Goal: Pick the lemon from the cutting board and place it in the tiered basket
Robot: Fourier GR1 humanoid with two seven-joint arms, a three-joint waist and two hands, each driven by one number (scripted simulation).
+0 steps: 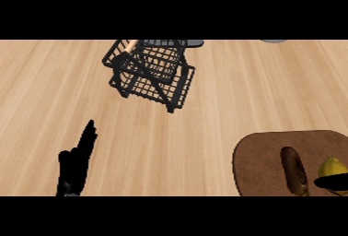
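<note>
head view: the lemon (332,166) is seen at the lower right, close to the right edge of the picture, as a small yellow fruit with a pointed top end. it lies on the cutting board (262,156), a dark brown board with rounded corners, which is cut off by the lower edge. the lower side of the lemon is covered by a black part of the right hand (333,183); so little of this hand is shown that it cannot be told if it is closed on the fruit or not. just beside the lemon, on its left, a long brown food item (293,170) is laid on the same board. the tiered basket (153,69), made of black wire, is placed at the top centre of the light wooden counter (204,115), well apart from the board. the left hand (71,170) is rested at the lower left, opened, with its fingers straight and pointed up. a grey object (275,40) is partly seen at the top right.
</note>
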